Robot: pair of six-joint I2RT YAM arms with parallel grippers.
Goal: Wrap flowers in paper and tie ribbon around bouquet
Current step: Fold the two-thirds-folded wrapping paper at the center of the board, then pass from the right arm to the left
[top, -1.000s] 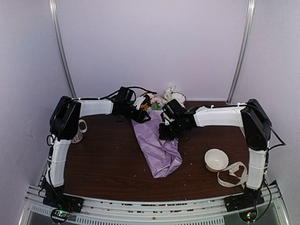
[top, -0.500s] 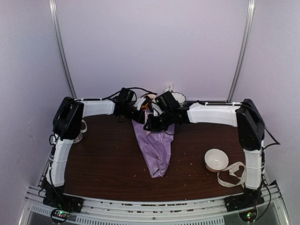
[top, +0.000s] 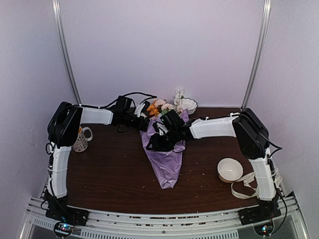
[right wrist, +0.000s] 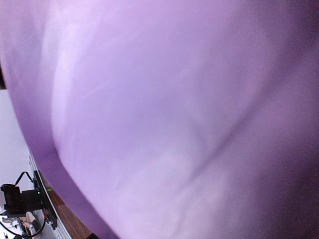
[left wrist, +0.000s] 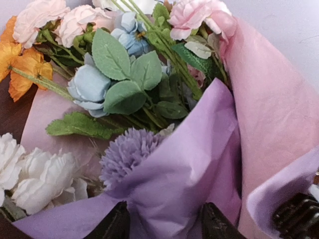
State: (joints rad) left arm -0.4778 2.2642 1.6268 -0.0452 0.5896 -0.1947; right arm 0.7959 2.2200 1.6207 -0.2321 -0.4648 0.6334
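**Two grippers at one paper-wrapped bouquet**

Your left gripper (left wrist: 167,226) stands about half open. Its two dark fingers (left wrist: 115,225) sit either side of a fold of the lilac paper (left wrist: 199,164), which fills the gap between them, but they are not closed on it. Just beyond are the flowers (left wrist: 119,74): blooms in pink, orange, pale blue, lilac and white among green leaves, against the paper's pink inner face.

Your right gripper (top: 157,140) sits low over the middle of the one bouquet (top: 167,167). You cannot tell how wide it is: its own camera is filled with purple paper and shows no fingers, only a sliver of worktop at lower left.

Only the overhead view gives the layout. The bouquet lies at the centre of the worktop (top: 109,169), narrow end toward you and flower heads toward the far wall. Count one mug (top: 81,141) at the left and two white bowls, a near bowl (top: 230,170) on the right and a far bowl (top: 188,104) at the back edge. One ribbon (top: 247,186) lies loose just beside the near bowl, by the right arm's base.
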